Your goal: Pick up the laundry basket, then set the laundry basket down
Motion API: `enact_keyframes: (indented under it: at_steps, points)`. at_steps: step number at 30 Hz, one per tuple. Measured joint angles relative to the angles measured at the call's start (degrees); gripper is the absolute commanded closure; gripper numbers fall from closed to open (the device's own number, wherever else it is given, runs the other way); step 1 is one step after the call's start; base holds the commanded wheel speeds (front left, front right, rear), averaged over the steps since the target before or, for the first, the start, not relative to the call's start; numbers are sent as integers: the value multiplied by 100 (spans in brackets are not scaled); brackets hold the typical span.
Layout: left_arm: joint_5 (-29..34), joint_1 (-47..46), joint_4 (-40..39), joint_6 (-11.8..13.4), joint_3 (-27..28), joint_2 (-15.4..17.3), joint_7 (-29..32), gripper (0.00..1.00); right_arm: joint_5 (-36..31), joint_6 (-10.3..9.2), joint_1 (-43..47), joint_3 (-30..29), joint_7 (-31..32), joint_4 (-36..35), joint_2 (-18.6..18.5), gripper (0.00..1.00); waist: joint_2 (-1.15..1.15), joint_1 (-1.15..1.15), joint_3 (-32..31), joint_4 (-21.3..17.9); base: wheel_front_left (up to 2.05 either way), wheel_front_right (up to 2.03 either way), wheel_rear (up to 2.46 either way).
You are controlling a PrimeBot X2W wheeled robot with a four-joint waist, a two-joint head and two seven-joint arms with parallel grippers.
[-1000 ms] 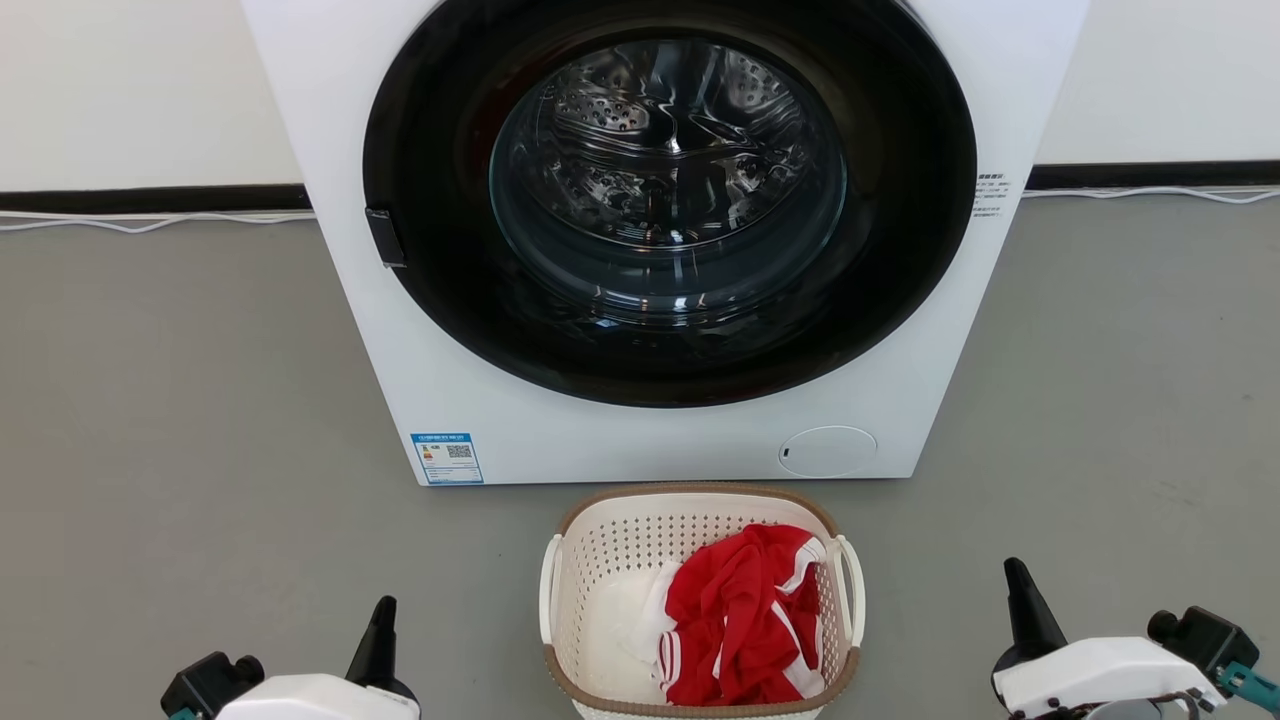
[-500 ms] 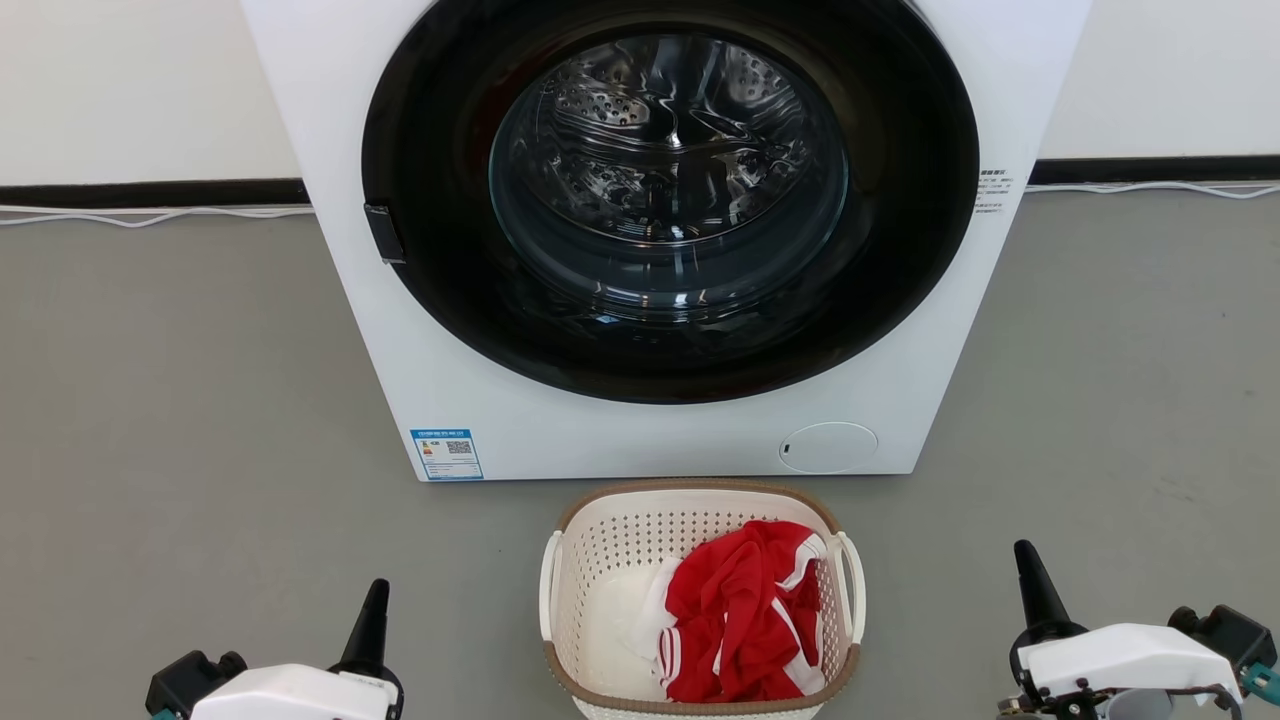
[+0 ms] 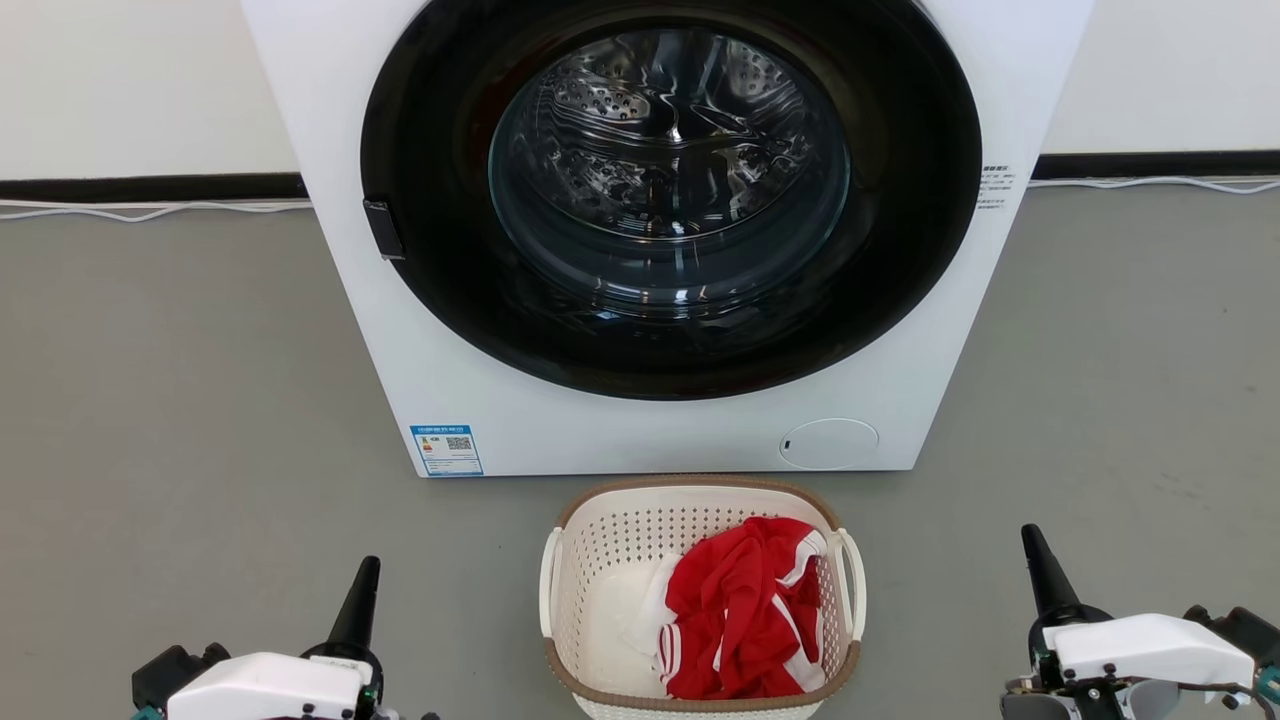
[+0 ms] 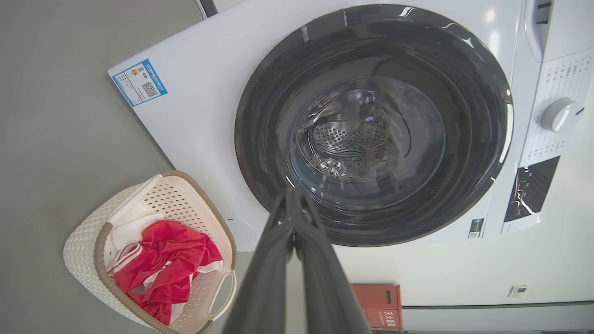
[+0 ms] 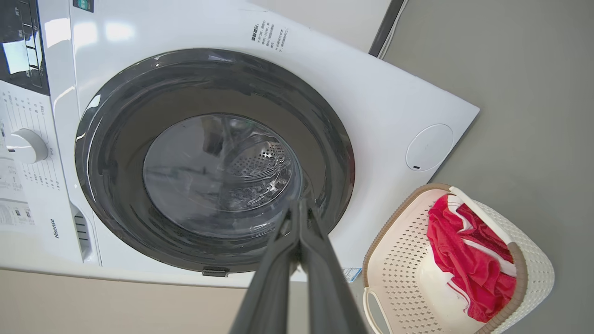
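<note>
Evidently the laundry basket (image 3: 640, 540) sits on the floor (image 3: 200, 400) before the washing machine (image 3: 560, 430), between the left hand (image 3: 368, 572) and right hand (image 3: 1032, 542), probably so each can reach one side. Both hands are pinched together, empty.

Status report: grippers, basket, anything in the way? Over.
Shut and empty: left gripper and right gripper, either side of the laundry basket. Basket on floor before washing machine, red garment inside. Nothing between fingers and handles.
</note>
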Motion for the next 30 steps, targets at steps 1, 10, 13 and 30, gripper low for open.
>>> enact_keyframes:
  at_steps: [1, 10, 13, 30]
  points:
    - [-53, 0, -9, -16, 10, 0, 12, 100, 73, 0, 0, -3, 11, -18, 0, 100, 0, 0, 3, 0, 0, 0, 0]
    - [-532, -7, -141, -52, 99, -2, 159, 100, 702, 0, 1, -62, 167, -194, 0, 100, 0, 0, 27, 2, 0, 0, 0]
    - [-709, -16, -181, -93, 130, -3, 203, 100, 910, 0, 1, -91, 205, -268, 0, 100, 0, 0, 35, 3, 0, 0, 0]
    - [-1616, -24, -426, -225, 305, -8, 468, 100, 2096, 0, 2, -187, 489, -587, -1, 100, 0, 0, 80, 7, 0, 0, 0]
